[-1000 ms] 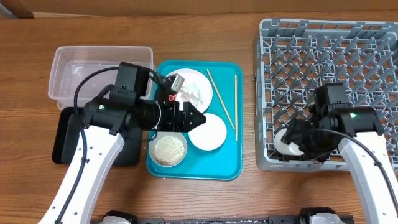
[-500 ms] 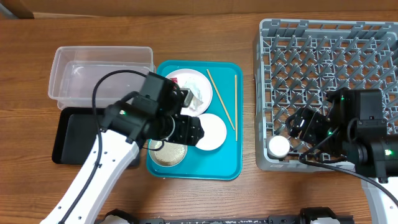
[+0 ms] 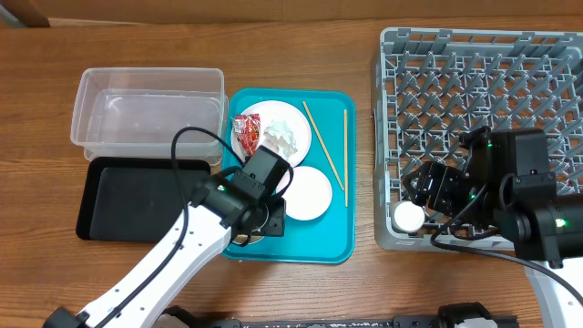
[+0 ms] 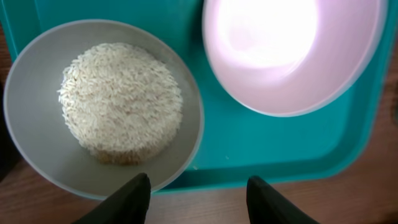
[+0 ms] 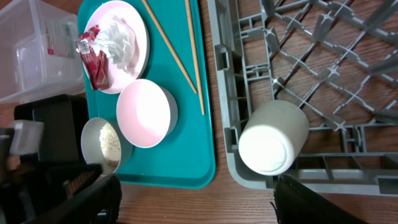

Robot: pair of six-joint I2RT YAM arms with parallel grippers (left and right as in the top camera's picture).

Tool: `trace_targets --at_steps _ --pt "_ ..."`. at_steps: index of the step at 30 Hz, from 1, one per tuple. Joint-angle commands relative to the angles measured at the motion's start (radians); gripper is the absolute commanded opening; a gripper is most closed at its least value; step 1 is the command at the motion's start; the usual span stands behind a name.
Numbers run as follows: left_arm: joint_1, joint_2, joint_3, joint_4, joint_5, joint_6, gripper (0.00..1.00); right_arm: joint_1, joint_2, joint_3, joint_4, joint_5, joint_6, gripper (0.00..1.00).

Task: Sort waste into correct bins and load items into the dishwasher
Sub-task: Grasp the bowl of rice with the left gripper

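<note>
- Rice grains are heaped in a grey bowl at the near-left corner of the teal tray. A pink bowl stands just beside it on the same tray.
- Left end effector hovers over the tray's near edge by the grey bowl, fingers apart, nothing between them.
- Plate at the tray's far end carries the red wrapper and white tissue. Two chopsticks lie loose on the tray to its right.
- Clear tub and black tray sit next to each other on the counter, left of the teal tray.
- Grey dish rack takes up the counter's right side. A cup lies in its corner nearest the teal tray.
- Right end effector hangs above that corner, spread wide, holding nothing.
- Counter surface is brown wood grain and fills the overhead view to its edges.
</note>
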Motion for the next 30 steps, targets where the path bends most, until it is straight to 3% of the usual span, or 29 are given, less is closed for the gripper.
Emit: trace_targets --at_steps 1,5,9,13,17,23,30 --pt "-0.007 0.050 -0.078 0.098 -0.058 -0.049 0.50 0.006 -0.005 0.014 0.007 -0.009 -0.006 0.82" --pt "-0.010 0.121 -0.093 0.181 -0.057 0.025 0.45 0.007 -0.005 0.014 0.007 -0.009 -0.005 0.84" --pt "-0.010 0.217 -0.093 0.205 -0.065 0.058 0.15 0.006 -0.005 0.014 0.010 -0.009 -0.005 0.84" --pt "-0.010 0.269 -0.093 0.210 -0.064 0.058 0.04 0.007 -0.005 0.014 0.010 -0.009 -0.002 0.84" --pt "-0.010 0.253 -0.074 0.169 -0.047 0.057 0.04 0.006 -0.005 0.014 0.010 -0.009 -0.002 0.84" --pt "0.007 0.134 0.074 -0.026 0.013 0.051 0.04 0.006 -0.005 0.014 0.010 -0.009 -0.002 0.84" --pt "0.209 -0.062 0.123 -0.089 0.179 0.072 0.04 0.006 -0.005 0.014 0.010 -0.009 -0.002 0.84"
